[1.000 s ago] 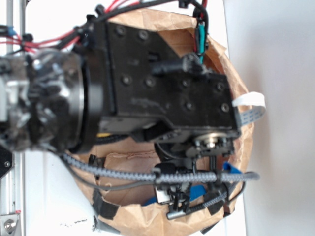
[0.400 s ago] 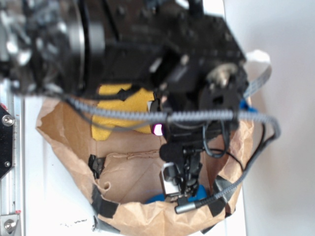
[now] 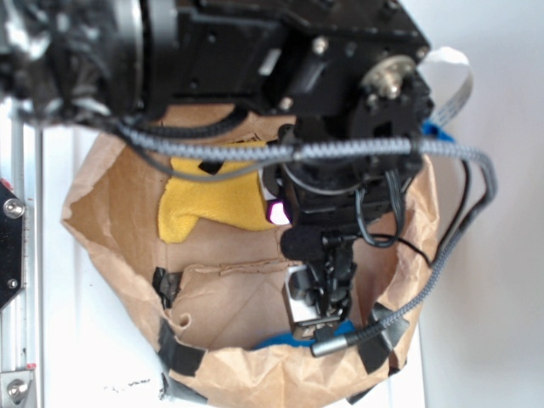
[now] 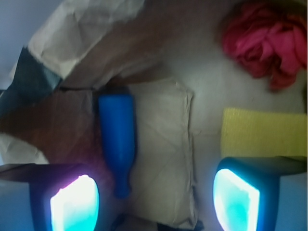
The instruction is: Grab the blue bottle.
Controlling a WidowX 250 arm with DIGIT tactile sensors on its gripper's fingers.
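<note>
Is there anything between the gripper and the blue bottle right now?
Nothing visible. In the wrist view the blue bottle lies bare on the paper bag, just inside the left finger of the open gripper. The yellow cloth and red rag lie off to the side.

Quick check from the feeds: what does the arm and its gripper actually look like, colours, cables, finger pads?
The arm is black, boxy and bolted, trailed by a grey braided cable and a white ribbon cable. The gripper has dark fingers with pads glowing cyan-white.
</note>
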